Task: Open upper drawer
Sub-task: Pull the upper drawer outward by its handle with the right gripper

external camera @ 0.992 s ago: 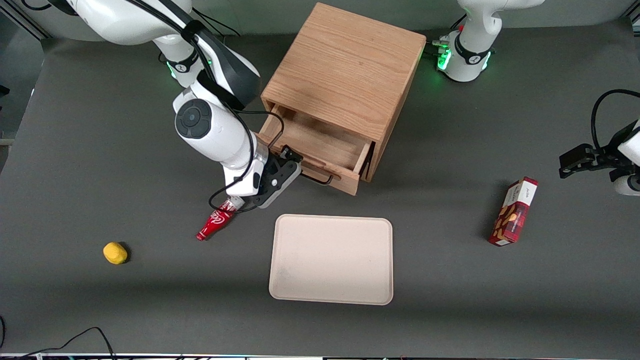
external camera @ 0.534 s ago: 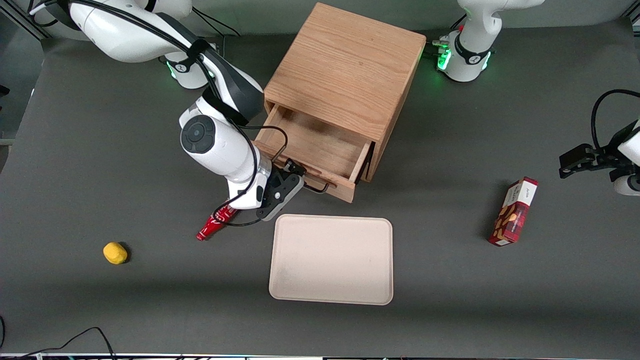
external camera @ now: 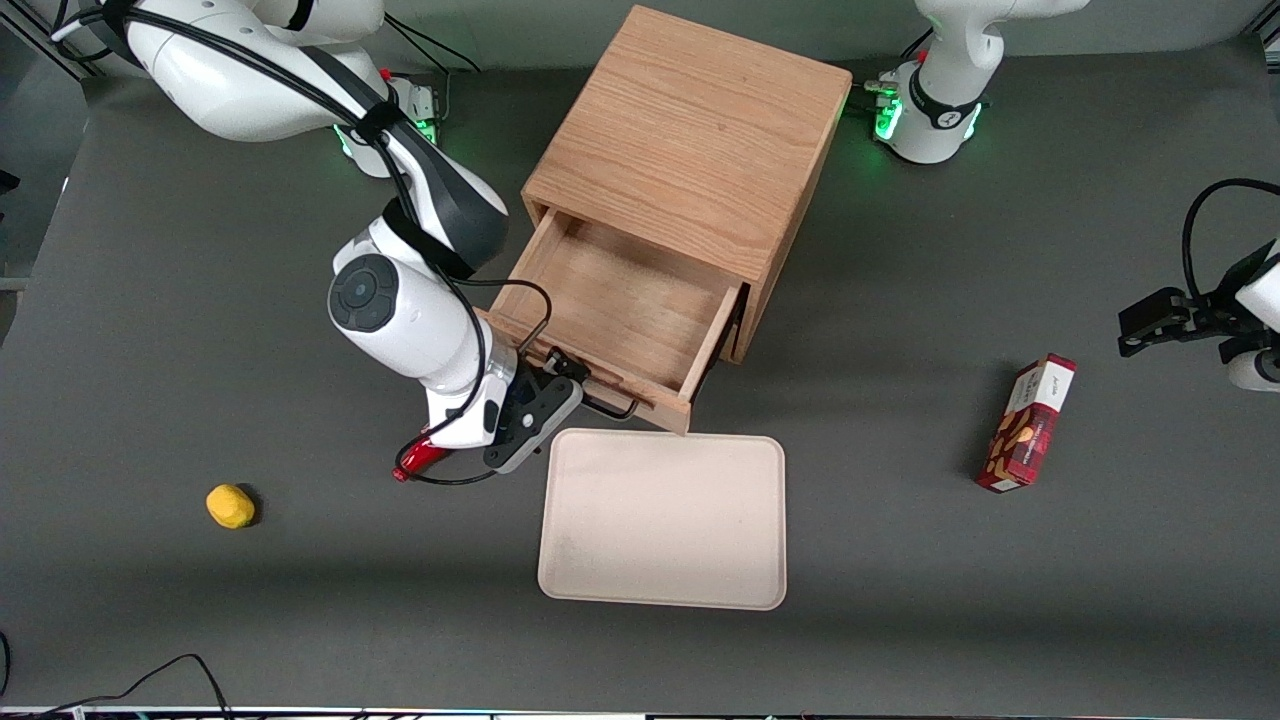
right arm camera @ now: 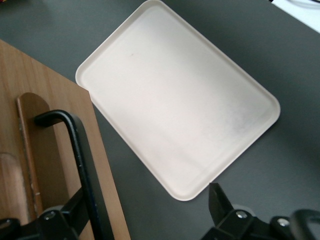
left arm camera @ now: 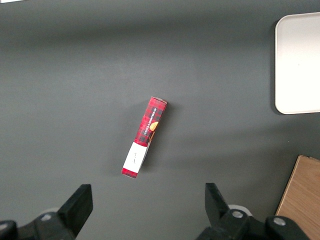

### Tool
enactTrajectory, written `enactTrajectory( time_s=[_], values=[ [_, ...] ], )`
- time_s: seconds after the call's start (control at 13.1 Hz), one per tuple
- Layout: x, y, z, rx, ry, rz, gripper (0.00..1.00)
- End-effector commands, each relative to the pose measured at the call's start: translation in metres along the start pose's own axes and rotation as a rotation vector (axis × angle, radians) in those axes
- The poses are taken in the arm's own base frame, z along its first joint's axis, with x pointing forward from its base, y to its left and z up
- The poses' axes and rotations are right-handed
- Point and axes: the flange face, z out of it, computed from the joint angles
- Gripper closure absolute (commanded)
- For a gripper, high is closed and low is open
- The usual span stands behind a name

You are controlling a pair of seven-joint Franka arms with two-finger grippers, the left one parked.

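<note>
The upper drawer of the light-oak cabinet stands pulled well out, its bare wooden inside showing. Its front edge reaches almost to the beige tray. My gripper is at the thin black wire handle, at the end of the drawer front toward the working arm. In the right wrist view the gripper is open. The handle runs right along the inner face of one finger, against the drawer front. The other finger hangs over bare table.
The beige tray lies flat, just nearer the front camera than the drawer. A red bottle lies partly under my wrist, and a yellow lump sits toward the working arm's end. A red snack box lies toward the parked arm's end.
The drawer has slid farther out of the cabinet toward the tray, with my gripper moving along at the handle. My wrist now covers more of the red bottle.
</note>
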Motion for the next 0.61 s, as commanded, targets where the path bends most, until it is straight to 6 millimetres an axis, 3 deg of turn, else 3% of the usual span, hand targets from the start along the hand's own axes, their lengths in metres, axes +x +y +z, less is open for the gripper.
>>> enactTrajectory(
  time_s=[0.0,0.53],
  values=[
    [0.003,0.028,-0.011,-0.043,0.017,-0.037,0.00],
    [-0.001,0.063,-0.022,-0.061,0.033,-0.065,0.00]
  ],
)
